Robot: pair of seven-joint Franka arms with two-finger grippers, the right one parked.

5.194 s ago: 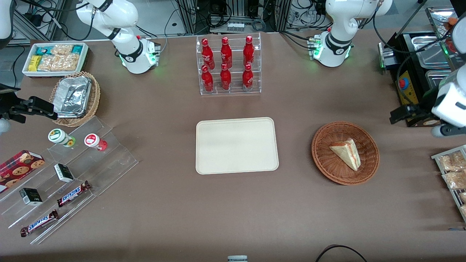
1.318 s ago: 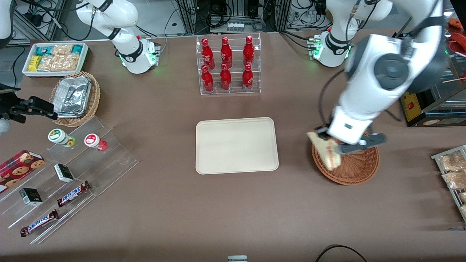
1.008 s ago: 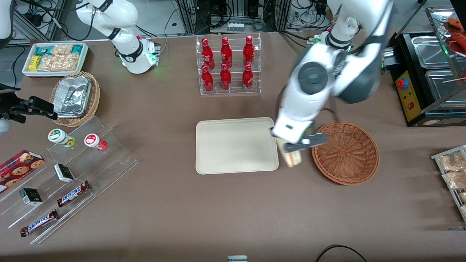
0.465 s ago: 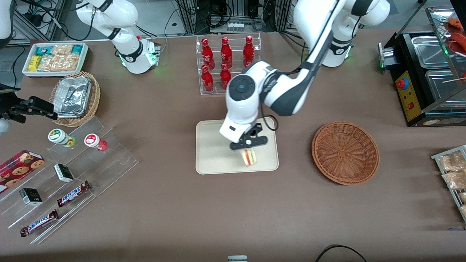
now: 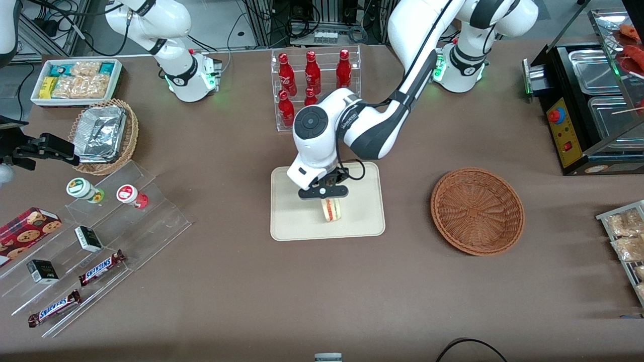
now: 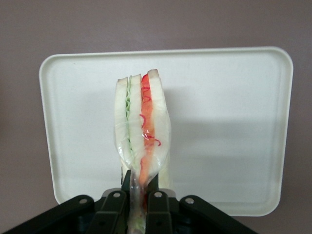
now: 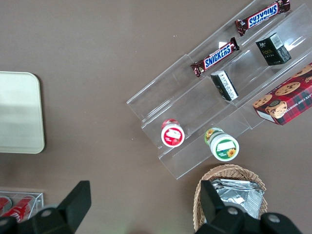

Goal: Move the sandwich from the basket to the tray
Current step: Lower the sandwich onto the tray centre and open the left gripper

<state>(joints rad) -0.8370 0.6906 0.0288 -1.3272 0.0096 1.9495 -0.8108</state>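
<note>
My left gripper [image 5: 325, 197] hangs over the middle of the cream tray [image 5: 292, 221], shut on the sandwich [image 5: 332, 210]. In the left wrist view the sandwich [image 6: 142, 126] stands on edge, its pale bread, green and red layers showing, pinched at its thin corner between the fingers [image 6: 113, 204] of the gripper [image 6: 139, 195]. The tray [image 6: 229, 122] lies below it. I cannot tell whether the sandwich touches the tray. The reddish-brown basket [image 5: 477, 211] sits empty on the table toward the working arm's end.
A clear rack of red bottles [image 5: 314, 90] stands beside the tray, farther from the front camera. Toward the parked arm's end are a foil-filled wicker basket [image 5: 103, 134], a white snack bin [image 5: 75, 80] and acrylic steps with Snickers bars [image 5: 100, 267]. Packets on a rack [image 5: 626, 241] lie near the basket.
The arm has carried the sandwich out of the basket, across the gap and over the tray; in the last half second it shifted a little farther toward the tray's middle.
</note>
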